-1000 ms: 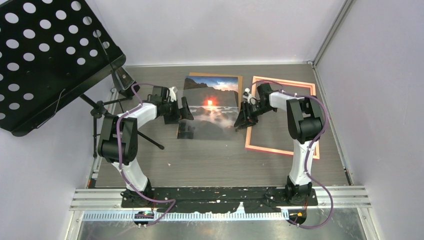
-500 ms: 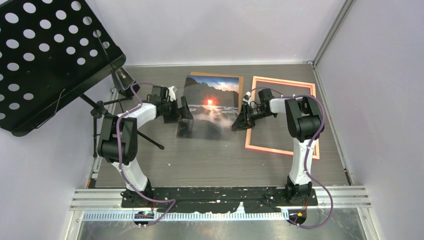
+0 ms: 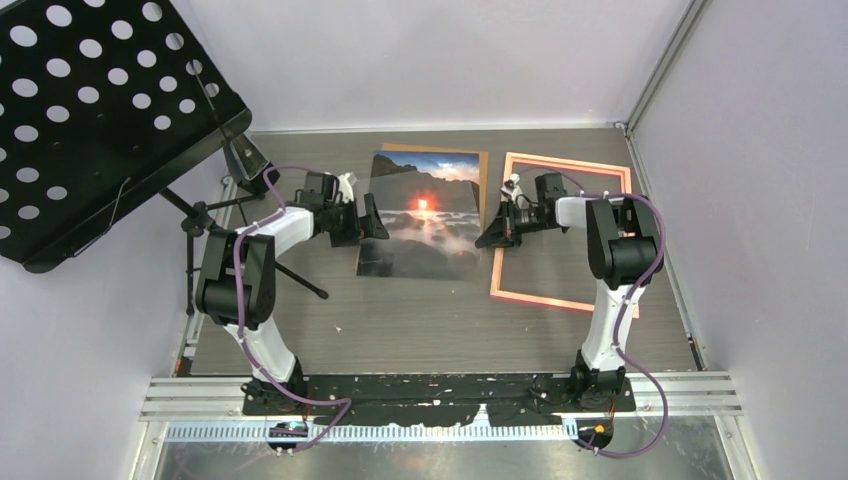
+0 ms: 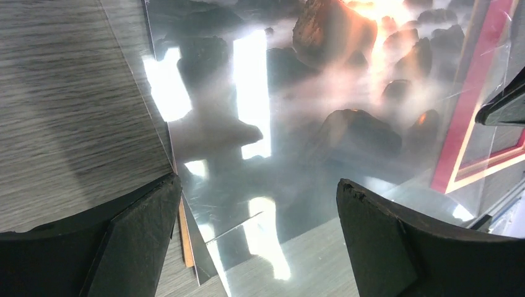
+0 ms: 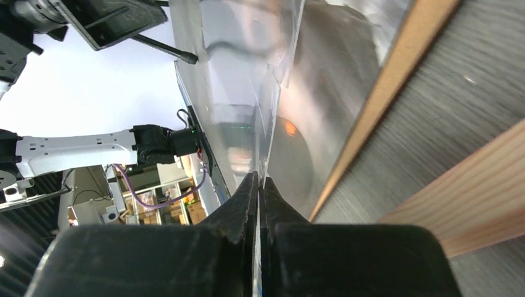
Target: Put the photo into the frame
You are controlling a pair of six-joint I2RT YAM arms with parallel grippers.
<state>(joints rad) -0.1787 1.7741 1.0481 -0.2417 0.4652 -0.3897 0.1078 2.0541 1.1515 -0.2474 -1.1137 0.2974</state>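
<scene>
On the grey wood-grain table [image 3: 400, 320], the photo [image 3: 420, 215] is lying picture side up between the two arms, with its sunset facing the overhead camera. It is resting on top of a brown board [image 3: 440, 150], which is showing only as a thin strip along the far edge and the far right corner of the print. Just to the right, the frame [image 3: 545, 300] is lying flat on the table, wood grain showing through its opening. The photo is sitting outside it, with its right edge close to the frame's left bar.

The right gripper [image 3: 489, 238] is reaching in over the frame's left bar and is pinching the right edge of a clear plastic sheet lying over the photo. From the right wrist camera, its two fingers [image 5: 238, 213] are pressing together with the thin glossy sheet running up from between them, so the jaws are clamped on the clear sheet.

The left gripper [image 3: 367, 222] is hovering at the left edge of the photo with its jaws spread wide. From the left wrist camera, both fingers [image 4: 136, 241] are standing well apart over the near left corner of the print, gripping nothing. Bright glare is washing over the glossy surface.

Behind the left arm, a black perforated music stand [image 3: 90, 100] is leaning over the table's far left corner.
</scene>
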